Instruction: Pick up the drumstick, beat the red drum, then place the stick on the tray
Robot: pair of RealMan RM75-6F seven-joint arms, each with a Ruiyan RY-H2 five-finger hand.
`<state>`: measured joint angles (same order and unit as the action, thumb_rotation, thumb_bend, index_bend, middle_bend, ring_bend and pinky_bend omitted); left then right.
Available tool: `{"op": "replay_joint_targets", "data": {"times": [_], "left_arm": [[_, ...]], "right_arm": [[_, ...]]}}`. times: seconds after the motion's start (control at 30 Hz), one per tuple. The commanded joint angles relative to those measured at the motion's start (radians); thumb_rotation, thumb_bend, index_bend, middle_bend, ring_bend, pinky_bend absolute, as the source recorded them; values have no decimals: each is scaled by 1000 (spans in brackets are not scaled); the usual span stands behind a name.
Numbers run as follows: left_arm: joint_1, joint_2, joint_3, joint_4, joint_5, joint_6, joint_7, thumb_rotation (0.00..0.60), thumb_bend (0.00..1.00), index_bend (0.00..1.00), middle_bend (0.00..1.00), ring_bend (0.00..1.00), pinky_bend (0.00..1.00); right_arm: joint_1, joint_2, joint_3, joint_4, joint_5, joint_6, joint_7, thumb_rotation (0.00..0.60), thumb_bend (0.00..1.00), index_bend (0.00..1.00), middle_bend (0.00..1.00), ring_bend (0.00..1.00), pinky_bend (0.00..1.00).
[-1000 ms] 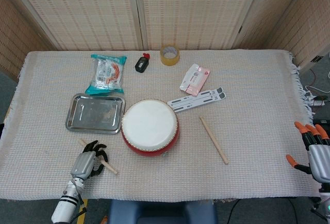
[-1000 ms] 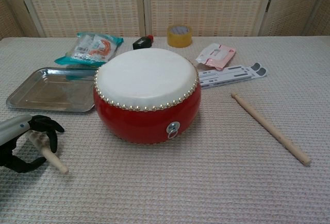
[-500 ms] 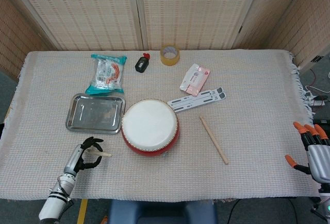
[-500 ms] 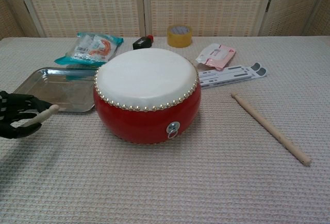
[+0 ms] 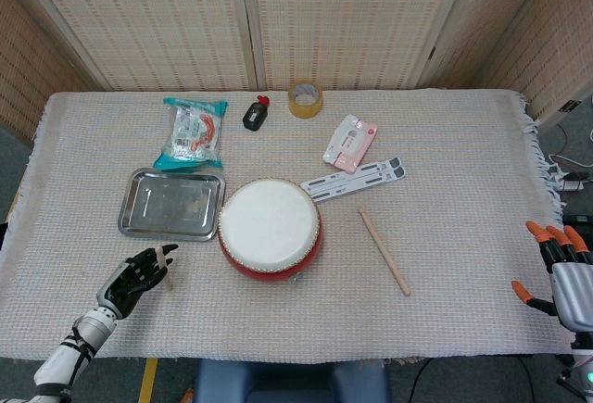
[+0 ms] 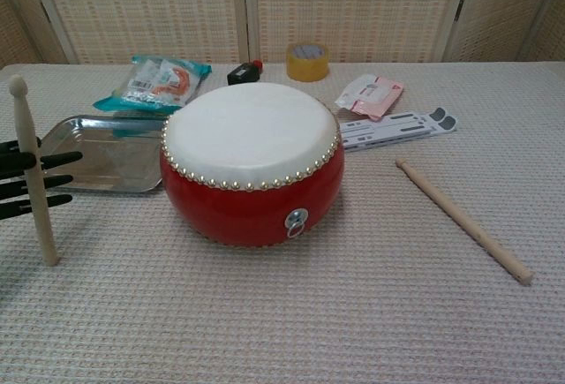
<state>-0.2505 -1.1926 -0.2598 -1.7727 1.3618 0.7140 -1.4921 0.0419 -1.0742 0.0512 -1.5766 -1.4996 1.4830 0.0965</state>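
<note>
The red drum with its white skin stands mid-table. Left of it lies the steel tray. My left hand is at the near left, below the tray, holding a wooden drumstick almost upright across its stretched-out fingers; the stick's lower end is close to the cloth. A second drumstick lies flat on the cloth right of the drum. My right hand hangs open off the table's right edge, shown only in the head view.
A snack bag, a black object, a tape roll, a pink packet and a white folding stand sit behind the drum. The woven cloth covers the table; a wicker screen lines the back.
My left hand has taken the drumstick off the cloth and drawn back to the left, swinging the stick from lying flat to nearly upright. The right hand barely moved.
</note>
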Motion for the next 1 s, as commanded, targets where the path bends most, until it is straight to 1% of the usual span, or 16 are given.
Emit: {"op": "replay_joint_targets", "data": {"times": [0.03,0.1,0.2,0.3,0.43,0.5,0.63,0.77,0.9,1.0], "left_arm": [[-12,-1,23,81,161,4,-248,568,382,527,235,48,65],[-23,-24,51,117,208,39,-328,570,382,525,235,60,68],[-44,-56,93,172,261,86,-414,575,384,525,236,70,75],[-64,-80,127,226,284,123,-450,573,387,525,238,78,97],[-82,-100,154,267,264,146,-444,584,390,525,252,94,133],[-86,-110,165,277,249,161,-460,592,390,525,268,114,156],[-93,-127,186,303,239,192,-494,594,389,521,311,182,244],[-99,-142,202,320,220,211,-516,599,390,515,367,273,329],[-104,-152,214,329,206,230,-551,600,393,515,430,354,375],[-105,-159,228,335,211,249,-530,600,392,514,438,367,394]], "right_arm": [[-1,2,0,-4,-2,2,-3,600,224,83,138,22,11],[0,3,0,-7,-2,3,-6,600,224,83,138,22,12],[1,4,0,-12,-6,4,-9,600,224,83,138,22,11],[0,6,0,-16,-9,7,-13,600,224,83,138,22,11],[-5,9,-1,-21,-8,12,-16,600,224,83,138,22,11],[-7,9,-2,-22,-8,14,-17,600,224,83,138,22,11],[-8,7,-3,-24,-11,17,-18,600,224,85,138,22,11],[-10,7,-3,-25,-12,21,-21,600,224,86,138,22,12],[-12,7,-3,-28,-13,24,-23,600,224,86,138,22,11],[-15,8,-4,-29,-15,29,-24,600,224,86,138,22,11]]}}
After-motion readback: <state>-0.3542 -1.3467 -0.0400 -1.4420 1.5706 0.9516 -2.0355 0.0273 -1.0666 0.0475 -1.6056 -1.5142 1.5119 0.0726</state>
